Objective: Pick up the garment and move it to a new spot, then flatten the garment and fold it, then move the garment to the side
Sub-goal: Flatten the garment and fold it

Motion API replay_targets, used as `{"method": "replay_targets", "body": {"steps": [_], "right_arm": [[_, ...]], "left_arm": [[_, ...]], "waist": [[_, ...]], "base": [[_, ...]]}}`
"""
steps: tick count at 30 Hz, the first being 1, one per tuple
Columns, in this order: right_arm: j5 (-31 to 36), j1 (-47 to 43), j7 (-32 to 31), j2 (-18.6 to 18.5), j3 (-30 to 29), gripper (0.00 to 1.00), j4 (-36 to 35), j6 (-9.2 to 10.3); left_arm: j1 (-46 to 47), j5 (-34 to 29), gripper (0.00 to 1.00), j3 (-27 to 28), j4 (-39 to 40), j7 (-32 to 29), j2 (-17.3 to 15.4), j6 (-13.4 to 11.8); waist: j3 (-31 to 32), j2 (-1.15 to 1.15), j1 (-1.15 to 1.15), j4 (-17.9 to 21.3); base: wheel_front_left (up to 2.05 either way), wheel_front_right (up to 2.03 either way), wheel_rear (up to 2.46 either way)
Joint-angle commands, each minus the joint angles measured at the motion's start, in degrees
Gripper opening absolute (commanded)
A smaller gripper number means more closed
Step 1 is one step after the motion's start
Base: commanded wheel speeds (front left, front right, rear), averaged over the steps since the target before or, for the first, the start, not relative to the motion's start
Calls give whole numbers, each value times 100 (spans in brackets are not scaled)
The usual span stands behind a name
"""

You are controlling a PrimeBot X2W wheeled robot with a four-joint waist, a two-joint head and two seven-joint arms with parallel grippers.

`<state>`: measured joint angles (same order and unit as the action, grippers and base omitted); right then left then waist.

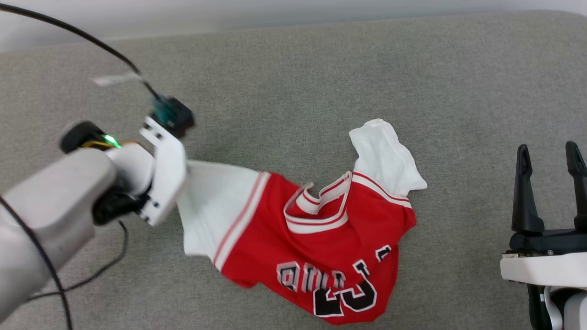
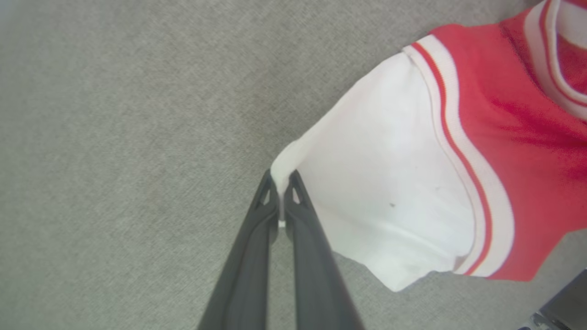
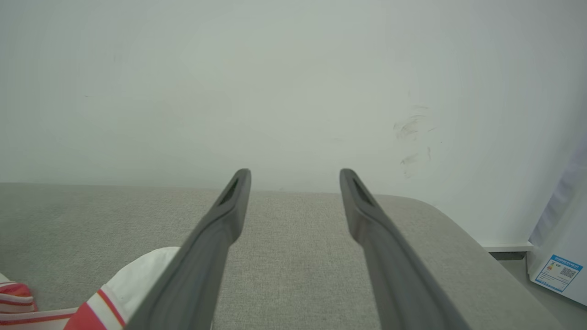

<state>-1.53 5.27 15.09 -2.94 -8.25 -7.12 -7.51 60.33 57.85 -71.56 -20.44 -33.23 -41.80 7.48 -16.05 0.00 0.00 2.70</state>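
Now you're at flattening — left fingers point(image 2: 267, 201) pinch the garment point(image 1: 321, 238) by its 9 o'clock sleeve point(image 1: 211, 197); right fingers point(image 1: 523, 192) spread. Release the sleeve next.

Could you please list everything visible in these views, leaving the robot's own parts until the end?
garment: one, red with white sleeves and black number, crumpled in the middle of the surface.
padded surface: one, grey fabric, under the garment.
wall: one, off-white, behind the surface.
cabinet: one, white with a blue label, past the surface's end.
cable: one, black, running to the left wrist.
left gripper: one, dark fingers, shut on the garment's white sleeve edge.
right gripper: one, dark fingers, open, right of the garment, not touching it.
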Motion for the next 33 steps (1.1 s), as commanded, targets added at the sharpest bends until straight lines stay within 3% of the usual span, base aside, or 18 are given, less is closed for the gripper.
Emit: {"method": "replay_targets", "body": {"steps": [1,6,11,21,22,23,24,29,33], "right_arm": [[-3,-73,11,11,7,100,15,4],[-9,-127,11,11,-23,100,-12,4],[-9,-134,11,11,-55,100,-33,4],[63,2,11,11,-16,100,-27,4],[69,7,11,11,-18,100,-25,4],[75,12,11,11,-21,100,-17,4],[81,11,11,11,-24,100,-4,4],[69,-55,11,11,-78,100,16,4],[13,-88,11,11,-81,100,-33,4]], "left_arm": [[70,43,0,50,-75,109,-107,-16],[214,207,0,204,-471,603,-483,-16],[20,187,0,154,-895,730,-579,-18],[-373,275,0,134,-1955,1168,-169,-78],[-387,252,20,120,-2034,1204,-116,-70],[-404,260,93,113,-2127,1227,-58,-66],[-416,290,100,119,-2212,1240,-2,-68],[-192,217,100,109,-2411,1339,83,-36],[173,260,100,186,-2332,1229,-29,-26]], "waist": [[55,0,0,-22],[105,0,0,-45],[60,0,0,-46],[-118,0,0,22],[-122,0,0,24],[-120,0,0,25],[-111,0,0,24],[-20,0,0,-20],[32,0,0,-57]], "base": [[0,0,0],[0,0,0],[0,0,0],[0,0,0],[0,0,0],[0,0,0],[0,0,0],[0,0,0],[0,0,0]]}}
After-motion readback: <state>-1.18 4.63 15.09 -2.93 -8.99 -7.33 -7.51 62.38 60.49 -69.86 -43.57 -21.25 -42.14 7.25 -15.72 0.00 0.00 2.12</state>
